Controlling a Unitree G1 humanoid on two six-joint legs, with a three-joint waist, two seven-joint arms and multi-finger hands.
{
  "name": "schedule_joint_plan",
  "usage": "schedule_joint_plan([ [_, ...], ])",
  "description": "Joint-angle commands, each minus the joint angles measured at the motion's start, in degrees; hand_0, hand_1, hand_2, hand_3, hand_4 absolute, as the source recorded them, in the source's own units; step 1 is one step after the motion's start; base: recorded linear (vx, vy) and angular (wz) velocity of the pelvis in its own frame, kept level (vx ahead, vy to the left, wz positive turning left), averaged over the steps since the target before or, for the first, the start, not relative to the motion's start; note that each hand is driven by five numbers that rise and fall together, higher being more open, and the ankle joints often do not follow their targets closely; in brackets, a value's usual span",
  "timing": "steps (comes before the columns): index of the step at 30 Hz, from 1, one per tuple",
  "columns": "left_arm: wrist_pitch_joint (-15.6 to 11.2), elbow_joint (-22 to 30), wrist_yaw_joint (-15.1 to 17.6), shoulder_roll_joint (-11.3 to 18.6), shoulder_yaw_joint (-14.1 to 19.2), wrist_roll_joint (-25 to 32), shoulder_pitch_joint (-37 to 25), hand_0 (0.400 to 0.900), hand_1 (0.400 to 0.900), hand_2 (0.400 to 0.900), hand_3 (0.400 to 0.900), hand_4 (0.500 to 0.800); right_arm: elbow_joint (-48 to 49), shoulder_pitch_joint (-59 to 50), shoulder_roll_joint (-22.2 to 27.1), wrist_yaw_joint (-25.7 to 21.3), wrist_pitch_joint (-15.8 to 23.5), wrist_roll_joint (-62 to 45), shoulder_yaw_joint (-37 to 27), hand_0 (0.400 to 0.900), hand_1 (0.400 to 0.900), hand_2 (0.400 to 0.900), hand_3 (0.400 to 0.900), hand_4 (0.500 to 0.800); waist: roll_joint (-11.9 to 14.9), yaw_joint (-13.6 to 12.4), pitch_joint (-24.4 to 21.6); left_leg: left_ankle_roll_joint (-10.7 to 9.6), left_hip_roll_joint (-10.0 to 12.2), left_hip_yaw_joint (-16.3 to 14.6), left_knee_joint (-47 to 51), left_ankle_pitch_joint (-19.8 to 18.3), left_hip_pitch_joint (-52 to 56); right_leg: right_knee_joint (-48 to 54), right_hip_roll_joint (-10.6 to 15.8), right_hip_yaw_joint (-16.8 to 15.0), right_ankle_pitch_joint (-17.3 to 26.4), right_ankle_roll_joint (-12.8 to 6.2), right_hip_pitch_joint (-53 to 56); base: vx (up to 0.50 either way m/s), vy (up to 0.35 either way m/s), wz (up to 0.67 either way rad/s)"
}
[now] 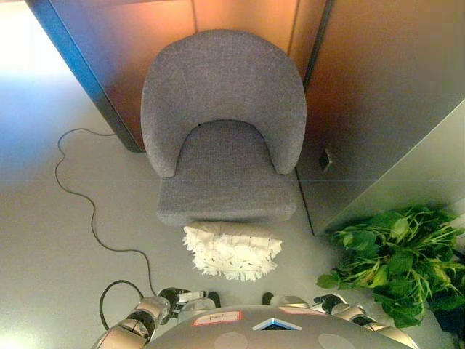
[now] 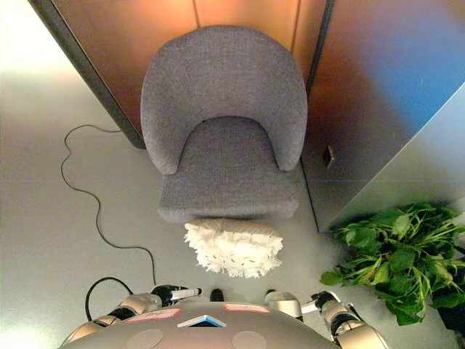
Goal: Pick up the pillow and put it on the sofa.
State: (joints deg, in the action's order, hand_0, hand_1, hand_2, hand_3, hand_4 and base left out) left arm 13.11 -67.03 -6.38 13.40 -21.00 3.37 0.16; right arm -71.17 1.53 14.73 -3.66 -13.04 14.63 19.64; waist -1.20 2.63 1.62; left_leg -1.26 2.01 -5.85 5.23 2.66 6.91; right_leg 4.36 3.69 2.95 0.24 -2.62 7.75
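Note:
A white fluffy pillow point(image 1: 231, 249) lies on the floor, touching the front edge of a grey armchair point(image 1: 224, 131) with a curved back and an empty seat. My left hand point(image 1: 179, 297) hangs low at the bottom of the view, below and to the left of the pillow. Its fingers are relaxed and hold nothing. My right hand point(image 1: 328, 300) shows at the bottom right, below and to the right of the pillow, partly hidden. Both hands are apart from the pillow.
A green leafy plant point(image 1: 396, 262) stands on the floor to the right. Brown wall panels point(image 1: 363, 65) rise behind the chair. A grey wall corner point(image 1: 407, 174) juts out at the right, close to the chair's side.

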Motion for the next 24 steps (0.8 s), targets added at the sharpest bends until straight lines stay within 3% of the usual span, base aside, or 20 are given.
schedule_joint_plan([
  [1,0.9,-0.4,0.1,0.9,-0.4,1.3,-4.3,0.9,0.9,0.9,0.9,0.8,1.4,-6.4,2.5,-9.1,0.5,9.5,3.3,0.9,0.9,0.9,0.9,0.8,1.5,-1.4,3.6,1.6,-2.9,1.3,-1.0,-7.8,1.6,-1.3,-0.5,3.8,-2.1,-3.24,-0.3,0.03,-0.049,0.17],
  [2,1.0,0.0,0.4,1.1,-1.0,2.1,-4.4,0.9,0.9,0.9,0.9,0.8,3.1,-7.9,3.4,-11.8,-0.6,11.5,4.6,0.9,0.9,0.9,0.9,0.8,1.6,-1.9,4.0,1.6,-2.9,1.4,-1.2,-7.6,1.2,-1.5,-0.3,4.1,-2.0,-3.26,-0.6,0.01,-0.037,0.15],
  [9,-0.1,3.1,1.1,3.3,-1.5,8.1,-4.7,0.9,0.9,0.9,0.9,0.8,6.2,-14.1,6.5,-16.5,-3.5,14.3,8.3,0.9,0.9,0.9,0.9,0.8,1.2,-5.1,7.0,2.0,-3.0,3.3,-3.5,-6.3,-5.2,-5.1,0.7,5.5,-2.4,-2.61,-6.2,-0.01,-0.056,0.31],
  [13,-4.9,7.5,-1.4,4.9,-1.2,11.0,-7.0,0.9,0.9,0.9,0.9,0.8,6.7,-20.0,8.1,-18.9,-5.0,11.9,8.9,0.9,0.9,0.9,0.9,0.8,0.4,-6.7,12.5,2.2,-3.8,5.9,-9.6,-5.5,-13.3,-11.9,1.5,6.4,-3.5,-1.56,-13.2,-0.16,-0.051,0.32],
  [15,-5.3,8.1,-1.8,5.2,-1.3,11.7,-7.4,0.9,0.9,0.9,0.9,0.8,6.7,-20.8,8.3,-19.2,-5.2,11.8,9.0,0.9,0.9,0.9,0.9,0.8,0.4,-6.9,13.0,2.2,-3.9,6.1,-10.3,-5.5,-14.2,-12.5,1.6,6.5,-3.6,-1.45,-13.9,-0.16,-0.036,0.25],
  [17,-10.0,12.0,-4.0,6.8,-3.4,17.0,-10.8,0.9,0.9,0.9,0.9,0.8,5.8,-30.7,11.5,-18.3,-6.9,7.2,9.5,0.9,0.9,0.9,0.9,0.8,-1.2,-8.8,19.0,1.9,-5.1,7.4,-19.0,-4.9,-25.4,-20.5,3.1,8.8,-4.8,-0.43,-23.5,-0.38,-0.071,0.59],
  [24,-12.8,15.3,-4.7,8.1,-4.9,22.0,-12.6,0.9,0.9,0.9,0.9,0.8,3.9,-39.9,13.5,-14.8,-6.8,0.8,10.3,0.9,0.9,0.9,0.9,0.8,-3.0,-11.0,22.5,2.7,-6.4,8.2,-28.7,-6.4,-37.0,-33.1,5.8,10.0,-7.9,0.91,-35.7,-0.14,0.007,0.22],
])
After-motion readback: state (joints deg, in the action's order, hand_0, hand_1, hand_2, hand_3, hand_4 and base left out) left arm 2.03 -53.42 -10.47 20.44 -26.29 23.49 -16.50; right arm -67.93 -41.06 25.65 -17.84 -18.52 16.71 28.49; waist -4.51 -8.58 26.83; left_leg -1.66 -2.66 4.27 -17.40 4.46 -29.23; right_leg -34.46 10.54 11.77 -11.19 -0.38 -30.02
